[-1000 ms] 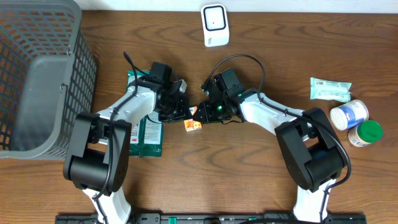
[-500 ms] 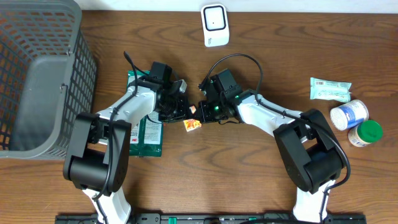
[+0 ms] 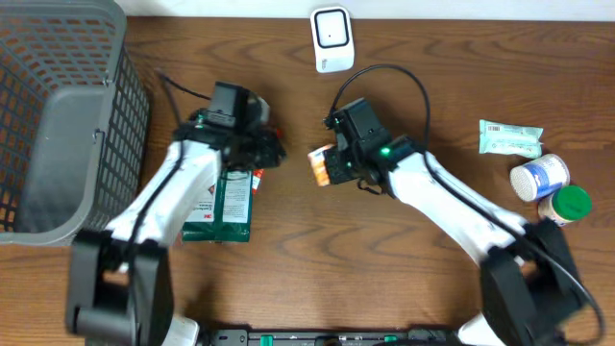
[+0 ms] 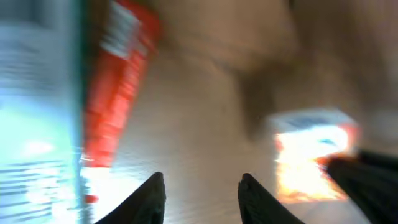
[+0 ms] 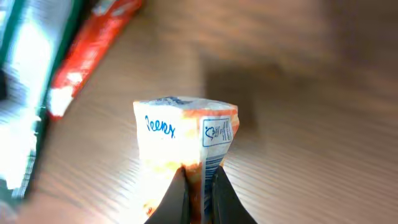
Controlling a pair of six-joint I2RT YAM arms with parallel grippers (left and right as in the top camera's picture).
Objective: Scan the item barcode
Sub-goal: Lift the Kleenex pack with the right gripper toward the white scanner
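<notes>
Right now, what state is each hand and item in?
orange packet: pinched in the right hand, held off the table.
right hand: shut on the orange packet.
left hand: open, nothing between its fingers.
green package: lying flat on the table.
scanner: standing at the far edge, untouched.
green-lidded jar: lid on.

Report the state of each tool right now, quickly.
Left tool: open, nothing between its fingers.
Right tool: closed, holding the small orange packet.
</notes>
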